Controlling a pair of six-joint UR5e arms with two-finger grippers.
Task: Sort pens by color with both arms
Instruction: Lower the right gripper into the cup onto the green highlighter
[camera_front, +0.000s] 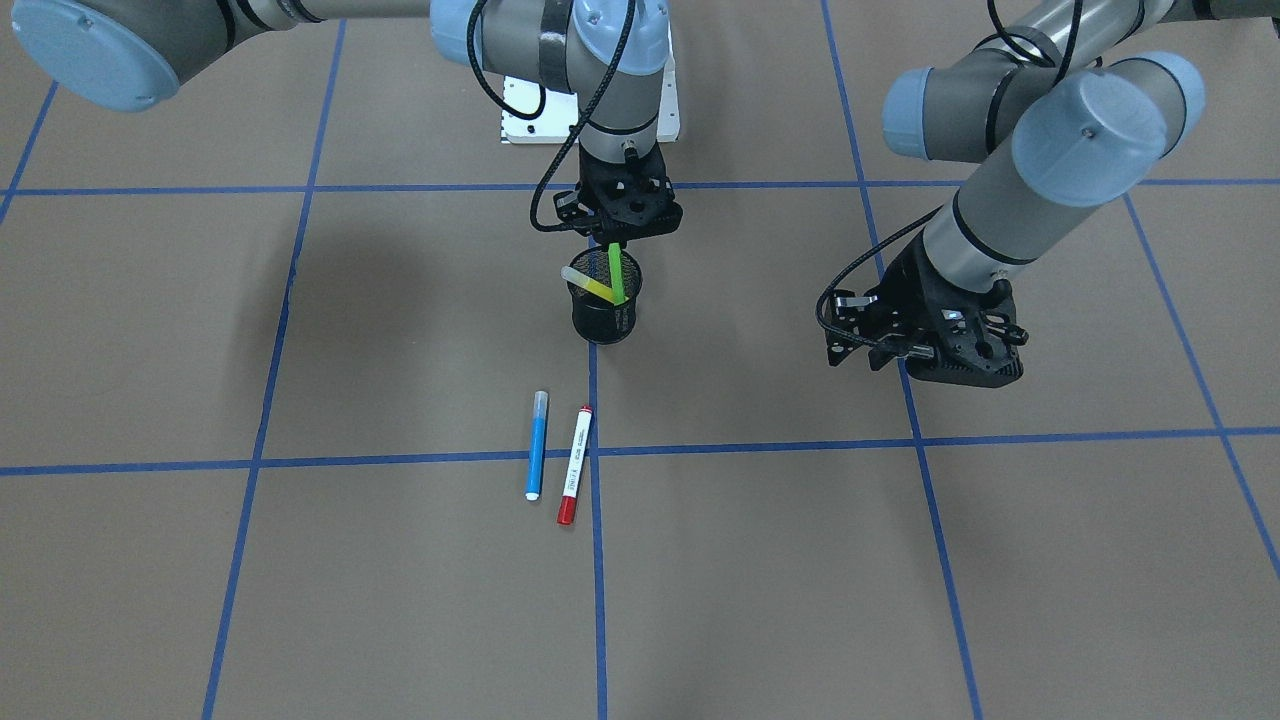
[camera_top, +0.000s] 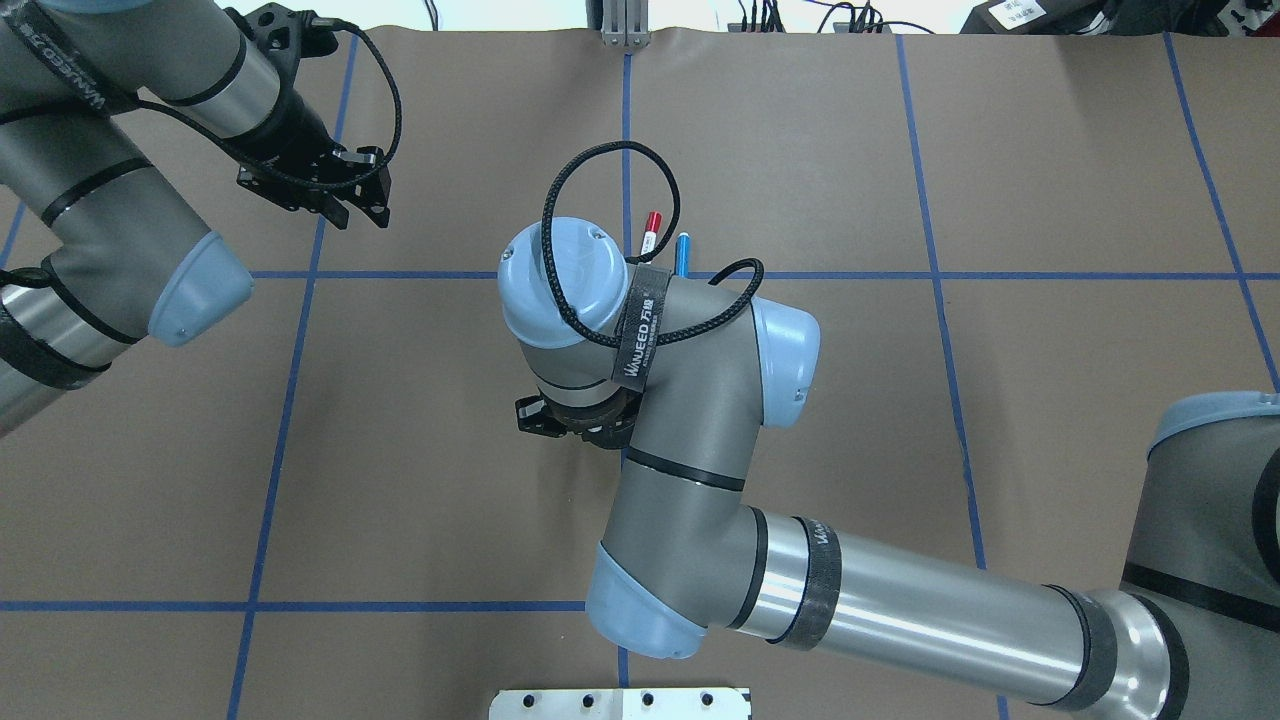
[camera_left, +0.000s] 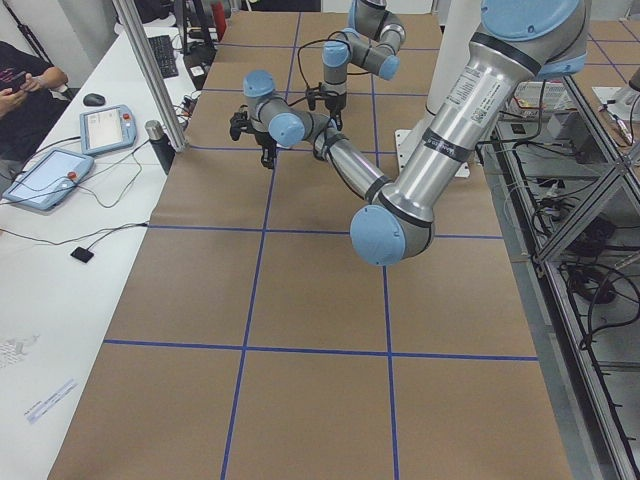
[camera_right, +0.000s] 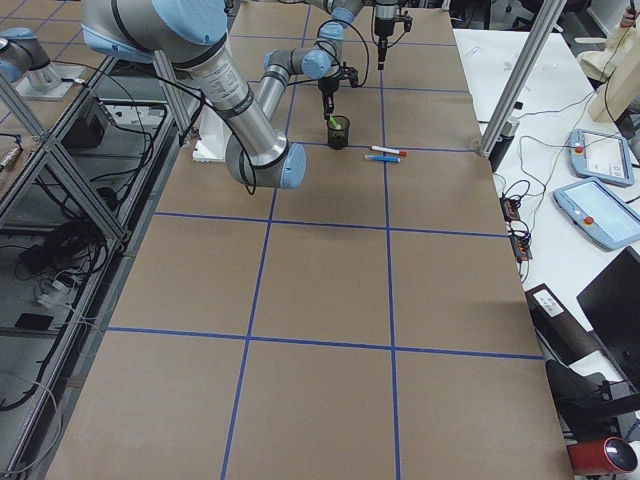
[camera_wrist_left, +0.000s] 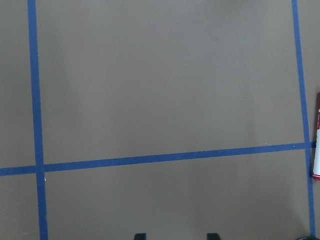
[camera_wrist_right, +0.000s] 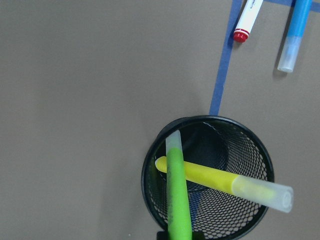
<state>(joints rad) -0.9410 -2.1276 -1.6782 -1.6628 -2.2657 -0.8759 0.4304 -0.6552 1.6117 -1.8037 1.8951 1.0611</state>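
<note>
Over the black mesh cup hangs the right gripper, its jaws narrow on the top of the green highlighter, which stands almost upright with its lower end down inside the cup. It crosses above the yellow highlighter, which leans across the cup, clear cap jutting past the rim toward the robot's right. We judge the hazard to lie at that crossing: a pull off the vertical could drag the yellow one along or tip the cup, and a weak pinch could drop the green. The blue marker and the red-capped marker lie side by side on the table, near the cup on the operators' side, long axes running away from the robot, blue's clear cap toward the cup, red's cap away from it. The left gripper hangs well apart, jaws spread and holding nothing
</note>
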